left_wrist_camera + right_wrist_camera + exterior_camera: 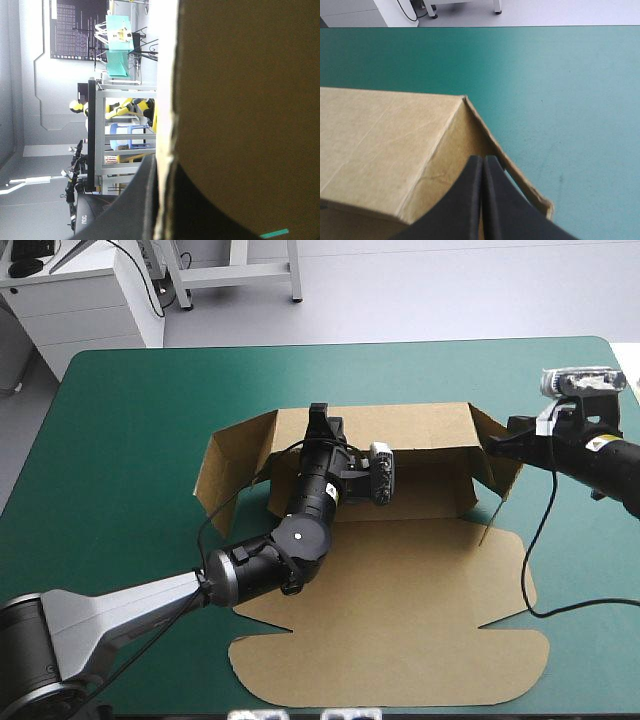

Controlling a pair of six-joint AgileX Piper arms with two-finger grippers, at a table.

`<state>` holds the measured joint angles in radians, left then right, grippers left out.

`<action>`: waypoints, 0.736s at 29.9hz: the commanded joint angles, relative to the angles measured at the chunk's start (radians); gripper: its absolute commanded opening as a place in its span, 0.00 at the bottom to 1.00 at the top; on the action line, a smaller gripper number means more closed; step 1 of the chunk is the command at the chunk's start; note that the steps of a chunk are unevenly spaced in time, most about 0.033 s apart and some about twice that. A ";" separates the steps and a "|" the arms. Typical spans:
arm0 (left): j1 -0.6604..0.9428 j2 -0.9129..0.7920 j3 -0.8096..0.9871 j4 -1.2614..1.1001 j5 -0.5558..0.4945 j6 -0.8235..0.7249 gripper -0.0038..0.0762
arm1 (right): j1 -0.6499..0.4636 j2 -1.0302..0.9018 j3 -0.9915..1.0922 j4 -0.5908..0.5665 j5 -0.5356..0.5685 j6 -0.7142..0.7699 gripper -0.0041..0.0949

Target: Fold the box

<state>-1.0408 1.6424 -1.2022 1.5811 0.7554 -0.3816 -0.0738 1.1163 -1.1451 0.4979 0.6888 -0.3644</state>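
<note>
The brown box [400,600] lies mid-table with its lid flat toward the front edge, its back wall [410,425] upright and both side flaps raised. My left gripper [320,420] reaches over the tray to the back wall's top edge near its left corner. In the left wrist view the board [240,100] stands between the black fingers [135,210], so the left gripper [165,172] is shut on the box. My right gripper [492,448] is shut, its tip against the right side flap [445,165]; the right gripper [483,160] shows as one pointed arch with no board in it.
The teal-green cover [120,420] lies bare on all sides of the box, widest at the left and along the far edge. A white cabinet [90,290] stands beyond the table's far left corner.
</note>
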 commanded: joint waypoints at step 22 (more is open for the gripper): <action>-0.003 -0.054 -0.026 0.060 0.023 -0.020 0.04 | -0.006 0.285 -0.211 -0.122 0.106 0.040 0.02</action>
<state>-1.0408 1.6424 -1.2022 1.5811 0.7520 -0.3816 -0.0738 1.4437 -1.3284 0.3603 0.7949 -0.2916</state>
